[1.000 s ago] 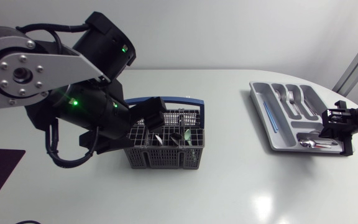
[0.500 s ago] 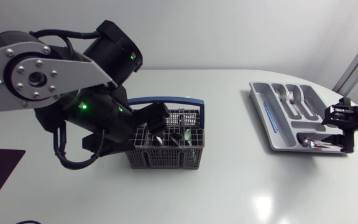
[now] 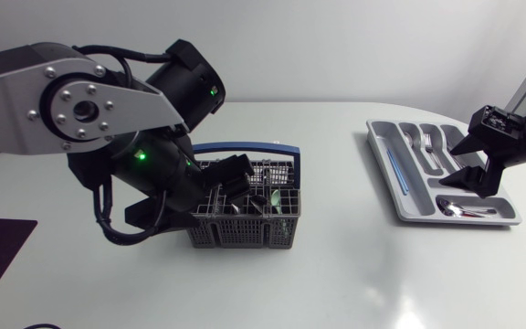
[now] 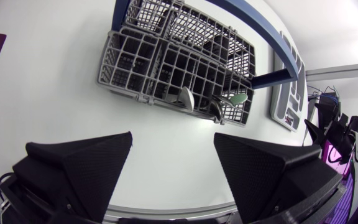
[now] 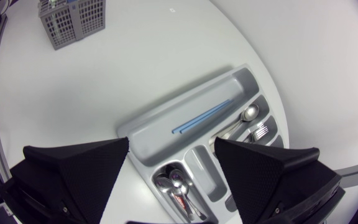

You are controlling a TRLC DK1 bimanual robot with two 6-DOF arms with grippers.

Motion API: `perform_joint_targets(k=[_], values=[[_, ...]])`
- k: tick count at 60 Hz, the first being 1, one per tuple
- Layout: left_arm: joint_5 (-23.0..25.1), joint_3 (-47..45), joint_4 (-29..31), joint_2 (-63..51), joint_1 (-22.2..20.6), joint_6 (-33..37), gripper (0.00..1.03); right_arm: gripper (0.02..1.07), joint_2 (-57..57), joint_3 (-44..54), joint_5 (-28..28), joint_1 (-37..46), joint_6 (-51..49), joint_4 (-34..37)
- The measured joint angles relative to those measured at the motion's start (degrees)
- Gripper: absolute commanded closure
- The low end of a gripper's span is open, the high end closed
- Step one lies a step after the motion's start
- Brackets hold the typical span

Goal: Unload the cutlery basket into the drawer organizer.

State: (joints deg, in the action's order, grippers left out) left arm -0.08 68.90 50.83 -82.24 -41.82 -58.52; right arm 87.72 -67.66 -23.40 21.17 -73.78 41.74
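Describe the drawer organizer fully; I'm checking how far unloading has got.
The drawer organizer is a grey, plastic-looking tray lying flat at the table's right. Two thin blue sticks lie in its long slot, silver cutlery in shorter slots, spoons in the crosswise one. The open right gripper hangs above it.

Seen from above, my left arm (image 3: 108, 119) hides part of the cutlery basket (image 3: 245, 234); the pieces (image 3: 275, 198) inside include spoons.

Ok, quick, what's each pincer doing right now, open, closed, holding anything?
Left pincer: open, holding nothing.
Right pincer: open, holding nothing.
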Motion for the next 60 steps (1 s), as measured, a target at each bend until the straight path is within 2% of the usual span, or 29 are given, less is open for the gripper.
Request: perform_joint_targets(k=[12,27,29,33,36,44,50,56,60], values=[[-0.02,1.57,2.91,-0.61,0.02,-2.73,0.12,0.07,-8.37,2.99,-1.73,-6.14,9.55,1.46],[0.2,4.22,3.23,-1.01,0.0,-5.68,0.12,0.07,-16.96,6.4,-1.95,-15.65,21.7,1.75],[0.2,4.63,3.23,-1.29,0.0,-6.12,0.16,0.07,-17.86,6.75,-1.92,-16.96,23.39,1.75],[0.17,5.29,3.23,-2.03,0.0,-6.99,0.3,0.07,-19.76,7.72,-1.86,-19.85,27.41,1.75],[0.17,5.42,3.17,-2.54,0.0,-7.43,0.35,0.07,-20.68,8.28,-1.86,-21.35,30.12,1.75],[0.17,5.42,3.08,-3.85,0.0,-7.76,0.37,0.07,-21.57,9.16,-1.09,-23.98,34.93,1.79],[0.17,5.49,2.62,-4.85,0.0,-7.87,0.45,0.07,-22.16,9.81,-0.79,-25.75,37.53,2.03],[0.17,5.53,1.66,-5.66,0.0,-7.91,0.46,0.07,-22.73,10.16,-0.79,-27.52,39.34,2.23],[0.17,5.6,1.2,-6.23,0.02,-7.91,0.53,0.07,-23.23,10.43,-0.77,-28.87,40.59,2.27]])
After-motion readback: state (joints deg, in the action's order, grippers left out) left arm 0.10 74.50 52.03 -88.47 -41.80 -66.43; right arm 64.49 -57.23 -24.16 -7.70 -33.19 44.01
